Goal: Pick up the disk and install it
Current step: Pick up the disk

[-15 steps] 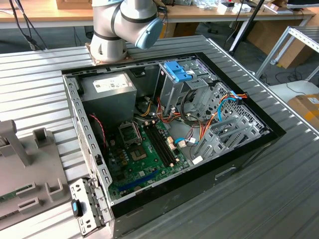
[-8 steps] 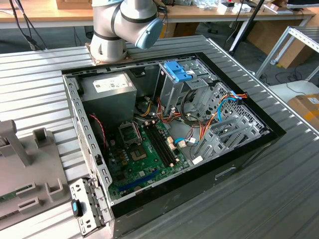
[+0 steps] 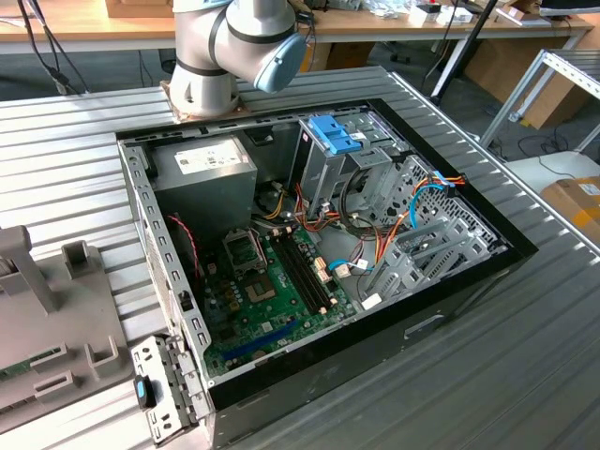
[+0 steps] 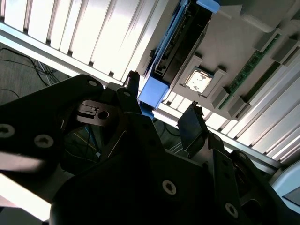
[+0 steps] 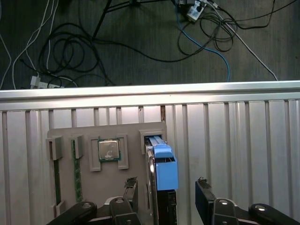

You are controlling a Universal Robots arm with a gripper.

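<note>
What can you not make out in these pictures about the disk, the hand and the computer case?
- Disk: one end, first wrist view, cut off by the frame edge near the open hand.
- Disk's flat faces: first wrist view, seen edge-on.
- Grey holder: exterior view, cut off at that view's left edge.
- Arm: exterior view, cut off at the top edge.
</note>
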